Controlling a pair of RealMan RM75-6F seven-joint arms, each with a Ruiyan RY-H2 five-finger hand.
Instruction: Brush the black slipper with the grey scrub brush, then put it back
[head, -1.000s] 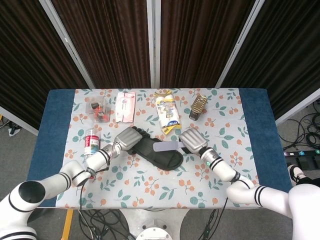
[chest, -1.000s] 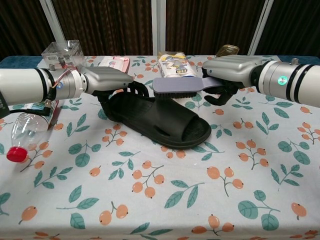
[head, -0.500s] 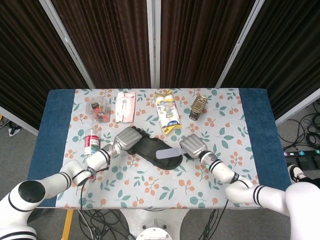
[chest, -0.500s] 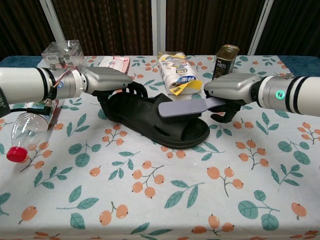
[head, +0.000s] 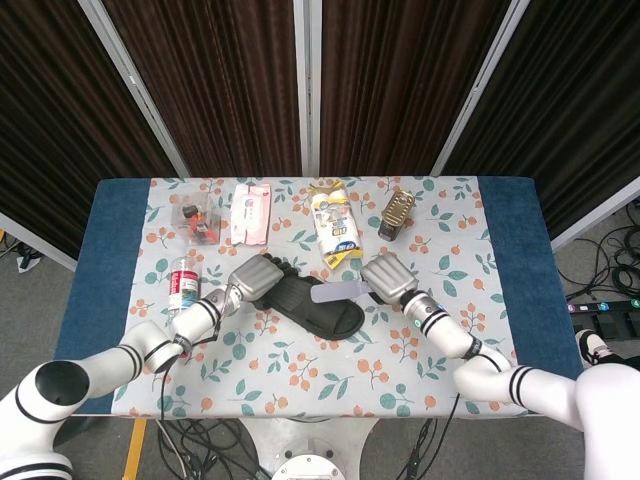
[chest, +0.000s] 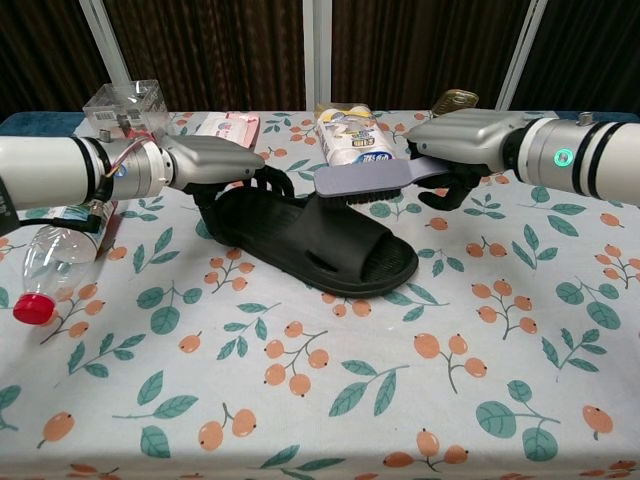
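The black slipper (chest: 300, 240) (head: 315, 307) lies on the floral tablecloth near the table's middle, toe toward the right. My left hand (chest: 205, 162) (head: 255, 275) grips its heel end. In my right hand (chest: 465, 145) (head: 388, 279) is the grey scrub brush (chest: 365, 180) (head: 337, 292), gripped by its handle. The brush head hangs level over the slipper's middle, bristles down; whether they touch the sole I cannot tell.
Along the back stand a clear plastic box (chest: 124, 108), a pink packet (head: 250, 213), a yellow-and-white bag (chest: 350, 135) and a brown tin (head: 396, 214). A plastic bottle with a red cap (chest: 50, 262) lies at the left. Bare cloth (chest: 330, 400) covers the front.
The brush dipped toward the slipper's toe half a second ago and has come back up toward the middle. My left hand has stayed on the heel.
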